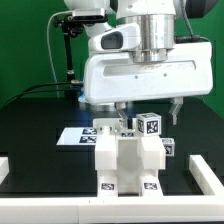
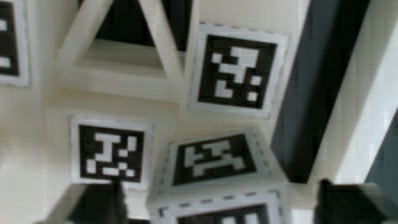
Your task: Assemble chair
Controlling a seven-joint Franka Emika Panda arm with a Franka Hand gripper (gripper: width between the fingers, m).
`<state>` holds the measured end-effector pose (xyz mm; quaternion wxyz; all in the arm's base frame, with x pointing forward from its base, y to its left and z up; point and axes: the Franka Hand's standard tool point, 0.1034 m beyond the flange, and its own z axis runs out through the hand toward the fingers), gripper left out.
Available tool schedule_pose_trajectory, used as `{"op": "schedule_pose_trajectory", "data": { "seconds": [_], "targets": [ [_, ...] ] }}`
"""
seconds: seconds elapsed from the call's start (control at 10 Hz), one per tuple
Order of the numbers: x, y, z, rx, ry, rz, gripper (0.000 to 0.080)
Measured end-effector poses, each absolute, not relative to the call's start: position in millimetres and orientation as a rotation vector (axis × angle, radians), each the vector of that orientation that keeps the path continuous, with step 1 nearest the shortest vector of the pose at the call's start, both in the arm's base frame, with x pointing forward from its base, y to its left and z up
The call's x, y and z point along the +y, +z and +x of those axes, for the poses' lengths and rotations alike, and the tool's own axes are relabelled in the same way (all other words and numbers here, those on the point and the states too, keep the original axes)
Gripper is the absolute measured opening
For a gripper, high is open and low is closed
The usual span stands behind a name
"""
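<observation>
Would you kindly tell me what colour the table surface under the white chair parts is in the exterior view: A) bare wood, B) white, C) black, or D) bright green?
C: in the exterior view the blocky white plastic chair assembly with its square black-and-white tags stands on a black table surface; the green shows only on the wall behind.
</observation>
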<state>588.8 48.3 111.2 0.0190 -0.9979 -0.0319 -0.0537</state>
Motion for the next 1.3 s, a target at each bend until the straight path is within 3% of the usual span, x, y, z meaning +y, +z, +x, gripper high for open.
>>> {"op": "schedule_pose_trajectory", "data": {
  "seconds": [0.1,0.2,1.3],
  "targets": [
    [48.4,110.8,588.7,-0.003,-0.164,-3.096,0.0352],
    [48.6,110.6,588.6,0.109,-0.160,-3.090,0.0281],
    [46.9,109.8,589.5,1.600,-0.087,-2.569,0.0281]
  ]
}}
